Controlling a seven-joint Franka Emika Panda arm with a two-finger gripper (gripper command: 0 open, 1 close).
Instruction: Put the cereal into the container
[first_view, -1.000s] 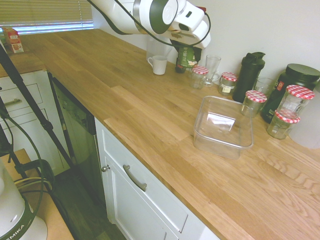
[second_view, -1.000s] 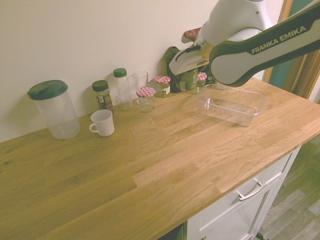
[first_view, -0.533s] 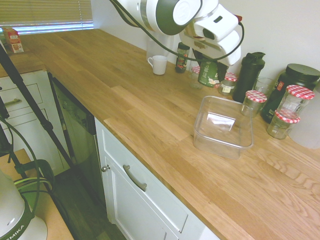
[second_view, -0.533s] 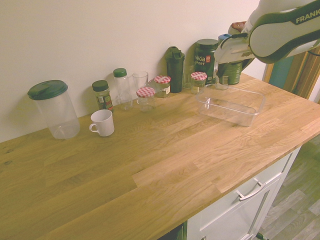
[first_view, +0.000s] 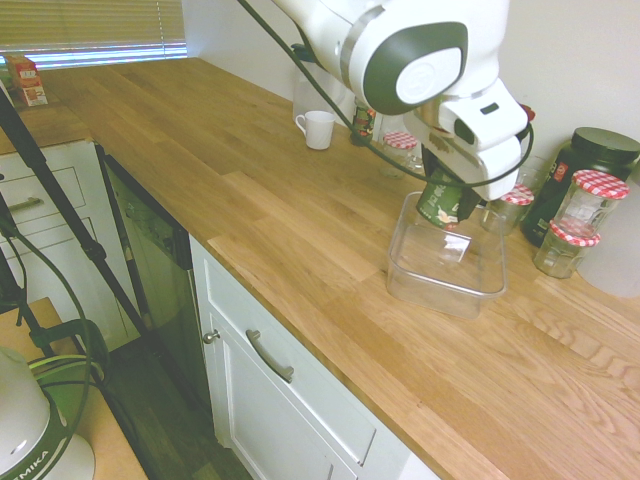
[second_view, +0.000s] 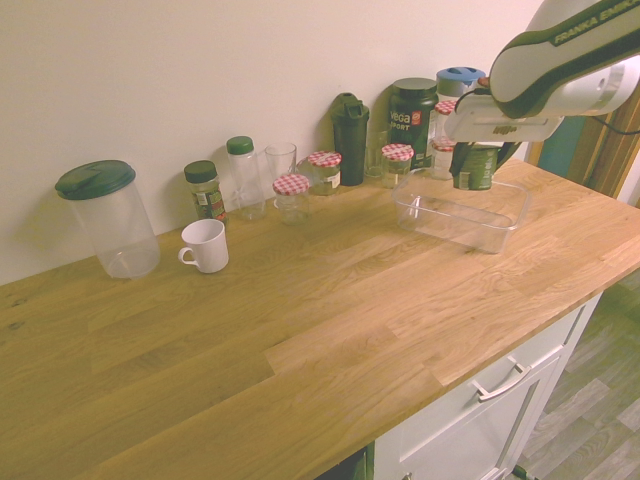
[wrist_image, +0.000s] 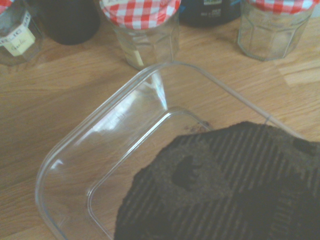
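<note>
Cereal (first_view: 441, 203) clamped in the closed gripper (first_view: 447, 192), tilted above the tub (first_view: 440, 285); carry done, lowering and release judged still to come

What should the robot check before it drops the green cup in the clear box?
1. Claw holds the cereal tight: ok, it is shut on the cup.
2. Cup is above the container: ok, both outside views show it over the tub.
3. Cup is straight up: not ok, it hangs tilted.
4. Tub is free inside: ok, the wrist view shows a bare bottom.
5. Jars with red-checked lids stay clear: ok, they stand outside the tub by the wall.
6. Cup touches the tub bottom: not yet, it hangs above it.
</note>
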